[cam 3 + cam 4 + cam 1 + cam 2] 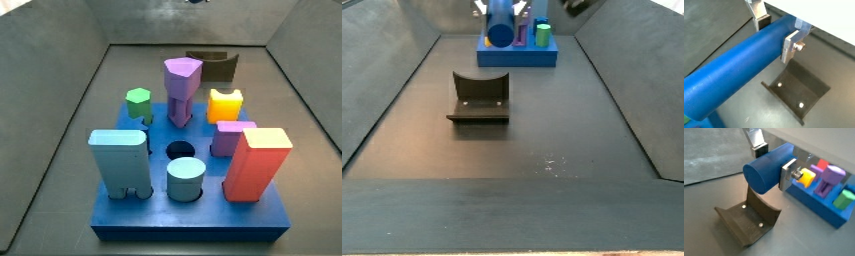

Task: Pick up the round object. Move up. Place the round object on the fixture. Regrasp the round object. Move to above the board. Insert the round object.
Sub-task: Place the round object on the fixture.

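The round object point(737, 62) was a long, smooth cylinder of deep blue with a flat circular end face, plain along its whole length. It lay crosswise between the flat silver fingers point(791, 45) of the gripper point(774, 30), which was clamped on it near one end, one plate on each side of the barrel. Its long axis ran roughly level, not upright, and in a wrist view the round end face point(764, 173) pointed out over the fixture point(749, 223). The cylinder hung in the air above that fixture, apart from it; the curved notch below was bare

In a side view, from left to right, the fixture point(478, 97) sat on the dark floor left of centre, and further off stood the board point(519, 53), with the held round object point(502, 25) and the gripper point(505, 12) above it in the picture, the blue end face turned toward the camera

In a side view from the board's end, the board point(191, 215) carried its coloured pegs around an open round hole point(179, 150), with the fixture point(211, 66) far behind it
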Controlling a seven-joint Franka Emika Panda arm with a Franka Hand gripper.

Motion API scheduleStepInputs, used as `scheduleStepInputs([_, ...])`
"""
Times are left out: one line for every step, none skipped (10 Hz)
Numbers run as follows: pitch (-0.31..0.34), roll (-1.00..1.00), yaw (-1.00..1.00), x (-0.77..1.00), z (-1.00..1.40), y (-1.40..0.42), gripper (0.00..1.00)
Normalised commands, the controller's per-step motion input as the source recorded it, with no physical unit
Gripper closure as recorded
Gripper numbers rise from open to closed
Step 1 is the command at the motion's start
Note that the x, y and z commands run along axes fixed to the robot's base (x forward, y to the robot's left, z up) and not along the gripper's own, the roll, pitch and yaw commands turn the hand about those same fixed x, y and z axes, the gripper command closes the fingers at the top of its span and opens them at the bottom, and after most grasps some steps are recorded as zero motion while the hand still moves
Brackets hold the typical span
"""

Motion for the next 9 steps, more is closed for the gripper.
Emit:
scheduleStepInputs([0.227, -0.58, -0.05, 0.65, -0.02, 0.07, 1.00])
scheduleStepInputs([0.194, -0.42, -0.09, 0.58, -0.03, 0.07, 1.00])
scheduleStepInputs([0.149, -0.25, -0.12, 0.49, -0.02, 0.05, 1.00])
scheduleStepInputs([0.120, -0.19, -0.12, 0.40, -0.01, 0.04, 1.00])
scheduleStepInputs([0.101, -0.17, -0.10, 0.32, -0.01, 0.04, 1.00])
scheduleStepInputs([0.091, -0.17, -0.09, 0.24, -0.01, 0.04, 1.00])
scheduleStepInputs([0.058, -1.00, -0.08, 0.15, -1.00, 0.08, 1.00])
scheduleStepInputs([0.057, -1.00, -0.09, 0.14, -1.00, 0.08, 1.00])
scheduleStepInputs([0.067, -1.00, -0.10, 0.14, -1.00, 0.09, 1.00])
